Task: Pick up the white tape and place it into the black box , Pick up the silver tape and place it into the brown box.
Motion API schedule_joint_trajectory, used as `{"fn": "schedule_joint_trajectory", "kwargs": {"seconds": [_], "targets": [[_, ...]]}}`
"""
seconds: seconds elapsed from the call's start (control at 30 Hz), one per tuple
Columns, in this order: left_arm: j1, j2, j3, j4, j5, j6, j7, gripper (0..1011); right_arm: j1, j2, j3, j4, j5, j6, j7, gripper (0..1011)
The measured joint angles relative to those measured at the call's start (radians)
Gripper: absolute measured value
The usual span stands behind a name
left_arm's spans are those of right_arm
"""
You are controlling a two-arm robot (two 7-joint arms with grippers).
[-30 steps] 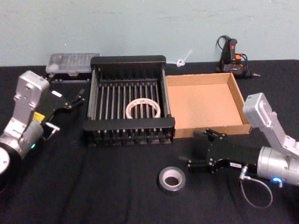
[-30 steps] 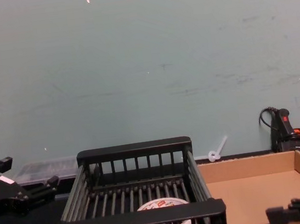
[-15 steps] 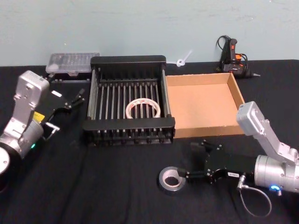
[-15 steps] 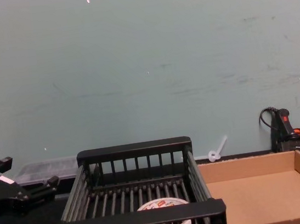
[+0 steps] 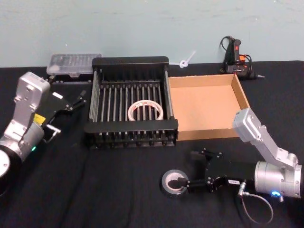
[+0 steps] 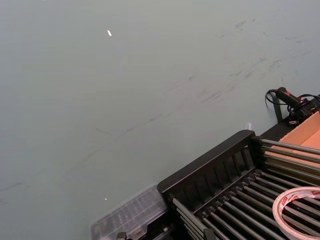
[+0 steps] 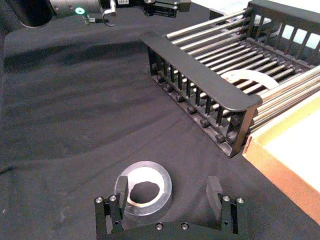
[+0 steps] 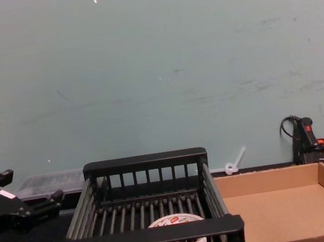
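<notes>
The white tape (image 5: pixel 145 110) lies flat on the ribbed bottom of the black box (image 5: pixel 131 128), and the chest view shows this white tape (image 8: pixel 174 223) behind the front rim. On the black cloth in front lies the silver tape (image 5: pixel 174 182). My right gripper (image 5: pixel 187 170) is low at it and open. In the right wrist view one finger (image 7: pixel 121 186) is over the left edge of the silver tape (image 7: pixel 145 192) and the other is outside, clear of the roll. The brown box (image 5: pixel 209 105) sits right of the crate with nothing in it. My left gripper (image 5: pixel 78 99) stays open, left of the crate.
A clear plastic case (image 5: pixel 73 64) lies behind the crate's left corner. A black glue gun (image 5: pixel 236 59) and a white cable tie (image 5: pixel 186 60) lie at the back right by the wall. Bare black cloth stretches along the table's front left.
My right gripper has come down and leftward from beside the brown box's front wall to the silver tape, one finger now over its edge. The left arm and both tapes have not moved.
</notes>
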Motion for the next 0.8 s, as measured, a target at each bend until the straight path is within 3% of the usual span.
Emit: {"fn": "schedule_joint_trajectory", "kwargs": {"seconds": [0.8], "targets": [[0.000, 0.000, 0.000, 0.000, 0.000, 0.000, 0.000, 1001, 0.042, -0.022, -0.036, 0.042, -0.015, 0.027, 0.008, 1002]]}}
